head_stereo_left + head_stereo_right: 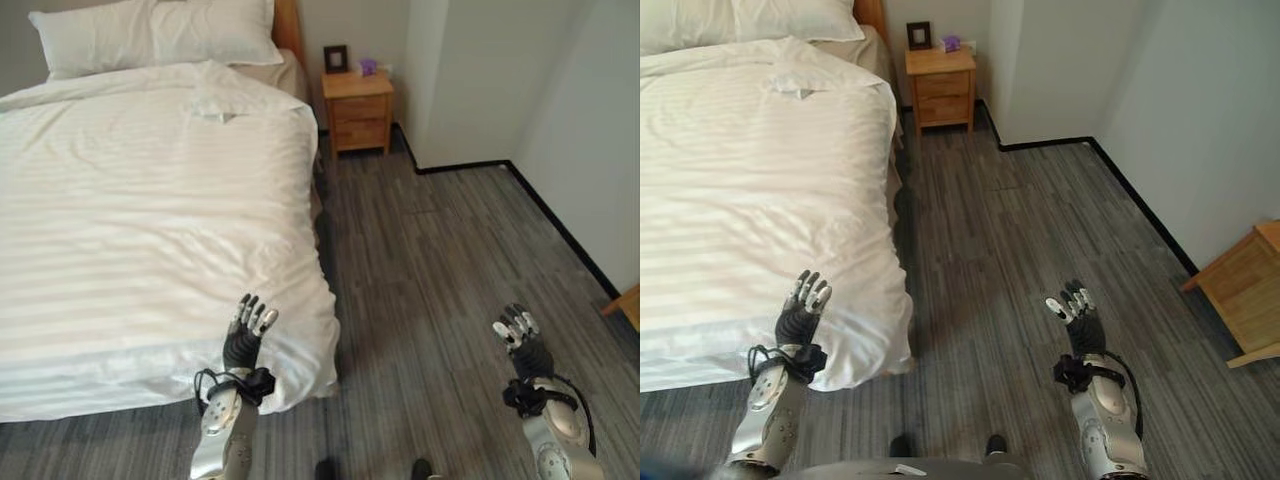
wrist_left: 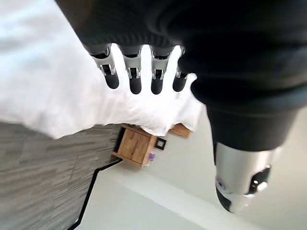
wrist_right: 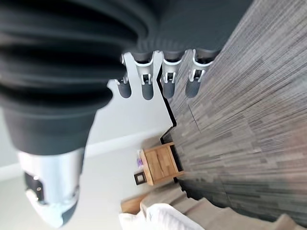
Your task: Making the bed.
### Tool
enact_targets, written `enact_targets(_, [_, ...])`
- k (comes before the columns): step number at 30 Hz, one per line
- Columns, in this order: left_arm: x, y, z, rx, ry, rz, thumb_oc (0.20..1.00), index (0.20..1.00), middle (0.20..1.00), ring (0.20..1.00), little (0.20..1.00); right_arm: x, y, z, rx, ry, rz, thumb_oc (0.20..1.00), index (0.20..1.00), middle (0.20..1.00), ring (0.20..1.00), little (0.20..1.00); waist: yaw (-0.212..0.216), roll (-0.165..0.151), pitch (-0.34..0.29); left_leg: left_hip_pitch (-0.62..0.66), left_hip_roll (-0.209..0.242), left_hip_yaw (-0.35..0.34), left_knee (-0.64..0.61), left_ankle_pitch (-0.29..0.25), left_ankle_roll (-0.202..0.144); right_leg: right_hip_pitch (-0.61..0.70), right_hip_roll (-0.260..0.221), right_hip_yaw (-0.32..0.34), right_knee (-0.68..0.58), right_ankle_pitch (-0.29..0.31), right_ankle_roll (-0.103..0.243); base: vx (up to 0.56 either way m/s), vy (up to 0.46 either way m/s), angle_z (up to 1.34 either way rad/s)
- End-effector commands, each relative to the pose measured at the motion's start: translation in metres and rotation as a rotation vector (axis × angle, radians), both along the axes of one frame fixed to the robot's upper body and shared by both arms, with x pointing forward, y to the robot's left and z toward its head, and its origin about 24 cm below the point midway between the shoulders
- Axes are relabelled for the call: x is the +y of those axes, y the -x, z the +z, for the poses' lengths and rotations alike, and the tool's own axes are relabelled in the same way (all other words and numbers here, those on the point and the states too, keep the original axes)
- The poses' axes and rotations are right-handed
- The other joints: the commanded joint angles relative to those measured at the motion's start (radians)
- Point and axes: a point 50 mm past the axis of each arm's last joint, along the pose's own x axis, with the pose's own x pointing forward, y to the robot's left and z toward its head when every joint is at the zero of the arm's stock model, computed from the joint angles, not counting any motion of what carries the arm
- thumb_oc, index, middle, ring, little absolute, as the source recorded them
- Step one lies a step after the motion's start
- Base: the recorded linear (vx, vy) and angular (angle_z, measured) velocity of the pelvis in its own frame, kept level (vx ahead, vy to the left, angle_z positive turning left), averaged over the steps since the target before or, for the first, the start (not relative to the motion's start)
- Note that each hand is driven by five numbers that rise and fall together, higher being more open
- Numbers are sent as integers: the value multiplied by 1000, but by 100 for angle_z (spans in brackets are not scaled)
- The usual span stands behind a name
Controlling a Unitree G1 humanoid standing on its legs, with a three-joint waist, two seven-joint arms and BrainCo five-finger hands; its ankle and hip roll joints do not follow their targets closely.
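a bed [image 1: 60, 330] covered by a white striped duvet [image 1: 150, 200] is seen on the robot's left side, with two white pillows [image 1: 150, 35] laid side by side at its head against a wooden headboard [image 1: 288, 25]. the duvet is spread over the mattress and hangs over the foot end and the near side; a small folded-back crease is seen in it near the pillows.

the left robot hand [image 1: 250, 325] is held up over the near corner of the bed's foot end, above the duvet — whether the cloth is touched cannot be told. in the left wrist view its fingers [image 2: 135, 79] are seen straight and spread apart in a row, with nothing between them, and the white duvet lies past them.

the right robot hand [image 1: 1072, 305] is held up over the grey striped floor [image 1: 450, 260], well apart from the bed. in the right wrist view its fingers [image 3: 146, 81] are likewise seen straight and apart, nothing being held, with the floor past them.

a wooden nightstand [image 1: 358, 108] is placed beside the head of the bed, against the wall. on top of it a small dark picture frame [image 1: 336, 58] and a small purple object [image 1: 368, 66] are set — what the purple object is cannot be told. a second piece of wooden furniture [image 1: 1245, 285] is seen at the robot's right, by the wall. a black skirting strip [image 1: 1140, 210] is run along the foot of the pale walls.
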Motion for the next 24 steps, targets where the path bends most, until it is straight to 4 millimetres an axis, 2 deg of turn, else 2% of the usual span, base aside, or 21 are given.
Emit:
enact_targets(1, [25, -17, 37, -167, -114, 5, 1000, 1000, 1000, 1000, 1000, 10, -9, 15, -116, -14, 3, 1000, 1000, 1000, 1000, 1000, -6, -39, 13, 60, -34, -7, 46, -49, -17, -69, -57, 156, 15, 126, 97, 38, -137, 53])
enact_targets(2, [25, -17, 37, -167, -114, 5, 1000, 1000, 1000, 1000, 1000, 10, -8, 15, -116, -14, 3, 1000, 1000, 1000, 1000, 1000, -6, -39, 13, 60, -34, -7, 46, -49, -17, -69, -57, 156, 15, 126, 97, 111, -339, 46])
enact_targets(3, [30, -19, 44, -199, -88, 23, 1000, 1000, 1000, 1000, 1000, 15, -6, 11, -100, -14, 24, 1000, 1000, 1000, 1000, 1000, 4, -27, 6, 70, 15, -14, 36, -47, -46, -48, -181, 123, -42, 172, 78, 140, -400, 37])
enact_targets(4, [33, -19, 44, -201, -87, 31, 1000, 1000, 1000, 1000, 1000, 16, -7, 10, -91, -2, 33, 1000, 1000, 1000, 1000, 1000, 7, -26, 0, 77, 32, -16, 29, -48, -57, -45, -212, 122, -72, 186, 81, 207, -509, 36])
enact_targets(7, [41, -18, 47, -213, -94, 64, 1000, 1000, 1000, 1000, 1000, 20, -13, 13, -106, -3, 61, 1000, 1000, 1000, 1000, 1000, 14, -40, -7, 117, 86, -14, 14, -52, -103, -27, -247, 133, -180, 214, 119, 194, -417, 6])
enact_targets(8, [41, -18, 47, -213, -94, 64, 1000, 1000, 1000, 1000, 1000, 20, -13, 13, -106, -3, 61, 1000, 1000, 1000, 1000, 1000, 14, -39, -6, 119, 87, -13, 14, -53, -104, -25, -246, 133, -181, 214, 119, 208, -514, -20])
enact_targets(9, [43, -16, 44, -200, -97, 76, 1000, 1000, 1000, 1000, 1000, 24, -16, 19, -130, 2, 96, 1000, 1000, 1000, 1000, 1000, 18, -43, -11, 125, 131, -27, 21, -37, -129, -24, -221, 147, -169, 174, 132, 199, -538, -6])
enact_targets(11, [46, -13, 41, -195, -81, 84, 1000, 1000, 1000, 1000, 1000, 21, -18, 17, -123, 4, 113, 1000, 1000, 1000, 1000, 1000, 27, -35, -16, 109, 202, -52, 50, 35, -157, -20, -168, 141, -151, 94, 110, 172, -526, 24])
enact_targets(12, [46, -13, 41, -195, -81, 85, 1000, 1000, 1000, 1000, 1000, 21, -18, 17, -123, 4, 113, 1000, 1000, 1000, 1000, 1000, 26, -35, -17, 108, 202, -52, 50, 35, -157, -20, -168, 141, -151, 94, 110, 100, -504, 13])
enact_targets(13, [42, -10, 36, -184, -15, 101, 1000, 1000, 1000, 1000, 1000, 19, -20, 19, -126, 10, 123, 1000, 1000, 1000, 1000, 1000, 24, -27, -13, 37, 258, -78, 185, 164, -149, -15, -113, 125, -136, 55, 67, 93, -549, -9])
enact_targets(14, [35, -10, 33, -183, 44, 102, 1000, 1000, 1000, 1000, 1000, 16, -20, 19, -132, -8, 118, 1000, 1000, 1000, 1000, 1000, 24, -38, 2, -3, 271, -67, 275, 224, -125, 20, -95, 104, -140, 40, 34, 108, -723, 10])
enact_targets(15, [30, -10, 30, -174, 58, 76, 1000, 1000, 1000, 1000, 1000, 11, -18, 21, -135, -4, 103, 1000, 1000, 1000, 1000, 1000, 19, -55, 12, -49, 288, -15, 357, 252, -110, 38, -87, 88, -143, 36, 7, 81, -554, 31])
enact_targets(16, [27, -10, 29, -166, 63, 60, 1000, 1000, 1000, 1000, 1000, 7, -15, 20, -126, -1, 89, 1000, 1000, 1000, 1000, 1000, 17, -68, 22, -74, 298, 19, 428, 248, -98, 53, -75, 75, -140, 18, -17, 103, -502, 44])
enact_targets(18, [21, -5, 25, -150, 74, 28, 1000, 1000, 1000, 1000, 1000, 3, -10, 12, -75, 20, 104, 1000, 1000, 1000, 1000, 1000, 44, -89, 30, -126, 191, -47, 461, 208, -103, 78, -61, 78, -148, 10, -22, 123, -407, 36])
enact_targets(19, [20, -4, 23, -139, 75, 25, 1000, 1000, 1000, 1000, 1000, 0, -9, 11, -55, 45, 107, 1000, 1000, 1000, 1000, 1000, 56, -100, 30, -167, 117, -70, 493, 169, -102, 92, -57, 79, -162, 13, -28, 72, -229, 15])
enact_targets(20, [20, -4, 23, -139, 75, 25, 1000, 1000, 1000, 1000, 1000, 0, -9, 11, -55, 44, 107, 1000, 1000, 1000, 1000, 1000, 54, -101, 26, -171, 116, -71, 493, 170, -101, 89, -58, 78, -162, 15, -27, 149, -310, -2])
enact_targets(21, [18, -2, 22, -138, 79, 2, 1000, 1000, 1000, 1000, 1000, -4, -7, 10, -46, 42, 106, 1000, 1000, 1000, 1000, 1000, 64, -109, 20, -190, 40, -41, 443, 120, -86, 116, -34, 62, -189, 23, -29, 105, -188, -8])
enact_targets(22, [18, -2, 22, -138, 79, 2, 1000, 1000, 1000, 1000, 1000, -4, -7, 10, -46, 42, 106, 1000, 1000, 1000, 1000, 1000, 64, -109, 20, -189, 39, -41, 443, 120, -86, 117, -34, 62, -189, 23, -29, 235, -289, 21])
enact_targets(23, [16, -2, 21, -129, 40, -46, 1000, 1000, 1000, 1000, 1000, -4, -4, 6, -40, 25, 101, 1000, 1000, 1000, 1000, 1000, 66, -97, -4, -148, -29, 40, 264, 66, -50, 130, 10, 47, -230, 19, -25, 135, -97, 16])
enact_targets(24, [15, -2, 20, -128, 40, -47, 1000, 1000, 1000, 1000, 1000, -4, -4, 6, -39, 25, 101, 1000, 1000, 1000, 1000, 1000, 66, -98, -3, -142, -31, 41, 259, 66, -49, 134, 9, 46, -231, 18, -24, 159, -129, 17])
